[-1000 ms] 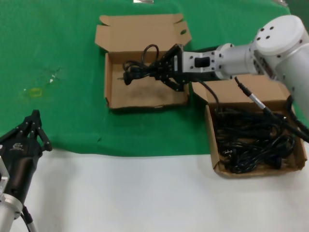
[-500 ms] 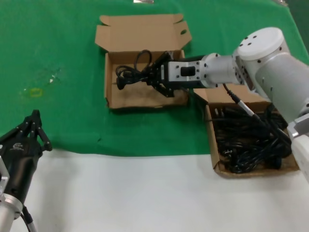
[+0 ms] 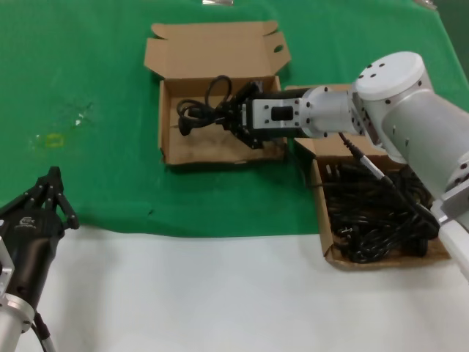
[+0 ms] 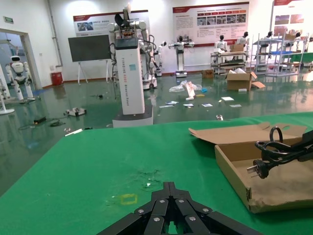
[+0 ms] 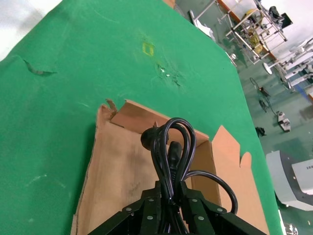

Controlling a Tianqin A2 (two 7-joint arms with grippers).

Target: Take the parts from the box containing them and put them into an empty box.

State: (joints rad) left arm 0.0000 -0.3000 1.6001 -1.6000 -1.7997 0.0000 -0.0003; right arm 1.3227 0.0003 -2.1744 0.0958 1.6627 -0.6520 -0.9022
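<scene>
My right gripper (image 3: 233,116) reaches over the empty box (image 3: 220,160), shut on one looped black cord (image 3: 199,111) that hangs just above the box floor. In the right wrist view the cord (image 5: 171,147) rises from the closed fingers (image 5: 156,205) over the cardboard floor (image 5: 117,171). The box containing the parts (image 3: 320,213) sits to the right, filled with tangled black cords (image 3: 374,220). My left gripper (image 3: 51,192) is parked at the lower left, shut and empty. From the left wrist view, the left gripper (image 4: 169,185) points over the green cloth, with the empty box (image 4: 244,181) and the held cord (image 4: 274,152) off to the right.
Both boxes rest on a green cloth (image 3: 95,73); bare white table (image 3: 220,293) lies in front. A small yellow mark (image 3: 53,139) is on the cloth at left. The right arm's cable (image 3: 381,172) trails across the full box. Open lids stand behind each box.
The right gripper has carried the cord leftward and a little lower, further over the empty box. The left arm has not moved.
</scene>
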